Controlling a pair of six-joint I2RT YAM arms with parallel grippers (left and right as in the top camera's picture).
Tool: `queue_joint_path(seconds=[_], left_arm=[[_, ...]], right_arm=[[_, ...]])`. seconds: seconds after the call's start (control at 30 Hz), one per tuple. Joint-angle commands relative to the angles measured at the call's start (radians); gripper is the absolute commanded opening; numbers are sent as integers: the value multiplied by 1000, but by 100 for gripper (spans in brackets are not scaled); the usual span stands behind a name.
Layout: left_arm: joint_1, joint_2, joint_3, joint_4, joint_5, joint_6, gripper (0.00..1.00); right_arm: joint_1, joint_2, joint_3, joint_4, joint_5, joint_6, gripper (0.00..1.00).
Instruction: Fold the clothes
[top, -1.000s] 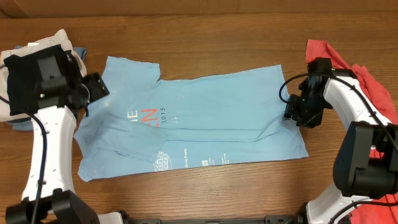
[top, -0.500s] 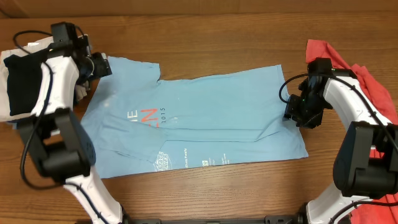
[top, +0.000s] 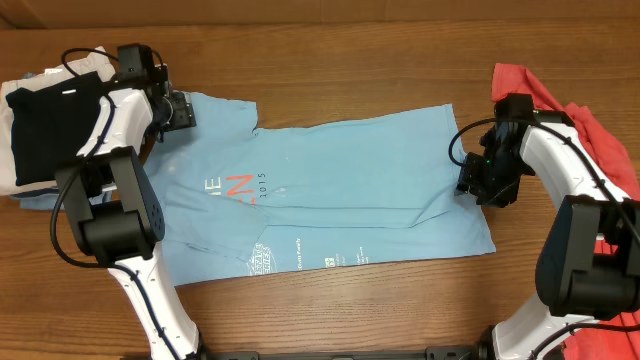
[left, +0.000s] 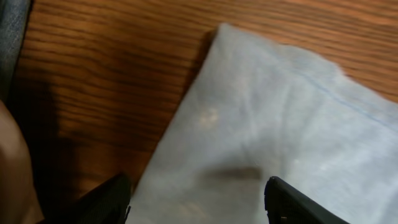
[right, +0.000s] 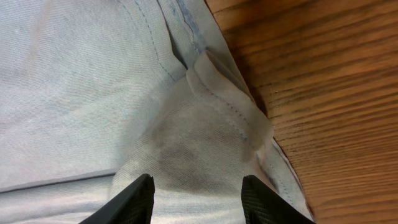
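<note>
Barely started tbh. On the tabletop (top: 350, 320) the T-shirt (top: 340, 190) lies spread nearly flat, lettering up, so pretty much every fold is left to do. The coral-red garments (top: 535, 85) sit in a loose heap at 2 o'clock, untouched. My left arm reaches up to the shirt's 11 o'clock sleeve corner, left pincer (top: 180, 108) spread wide just over the cloth, gripping nothing. My right pincer (top: 466, 186) is at the 3 o'clock hem and sits half open around a raised pucker of fabric.
</note>
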Motion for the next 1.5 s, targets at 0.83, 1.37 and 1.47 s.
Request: queue_joint_path(seconds=[0.83, 1.37, 1.47], left_arm=[[14, 41, 56, -202, 58, -127, 4], [13, 21, 56, -246, 156, -206, 5], [13, 21, 56, -251, 156, -216, 5]], right_arm=[[1, -17, -2, 468, -3, -2, 55], [1, 217, -2, 924, -61, -62, 55], [1, 262, -2, 994, -103, -81, 56]])
